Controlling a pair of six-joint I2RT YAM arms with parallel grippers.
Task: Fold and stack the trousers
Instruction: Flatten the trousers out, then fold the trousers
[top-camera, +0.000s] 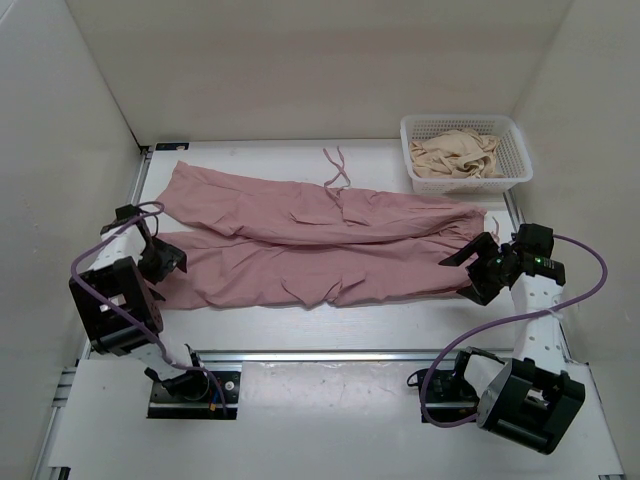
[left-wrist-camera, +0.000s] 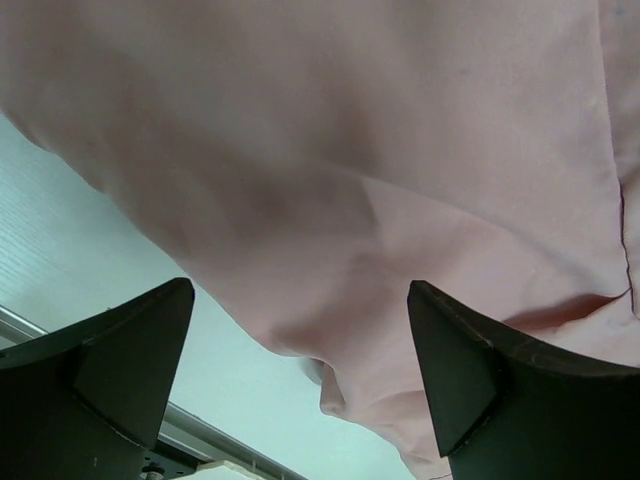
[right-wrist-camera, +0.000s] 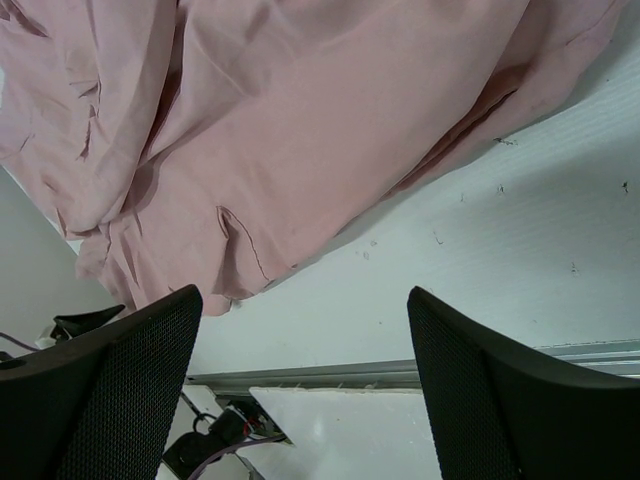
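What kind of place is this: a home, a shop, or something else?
Probably a robot test cell in a laboratory. Plain white walls enclose a white table, the left robot arm and right robot arm are bolted at its near edge, and dusty-pink fabric trousers lie spread on it.

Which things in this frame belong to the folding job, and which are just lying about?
Part of the job:
- trousers, pink, spread out flat
- left pincer and right pincer, both open, one at each end of them, holding nothing

Just lying about:
- white basket, far right corner
- beige garment, bunched inside it
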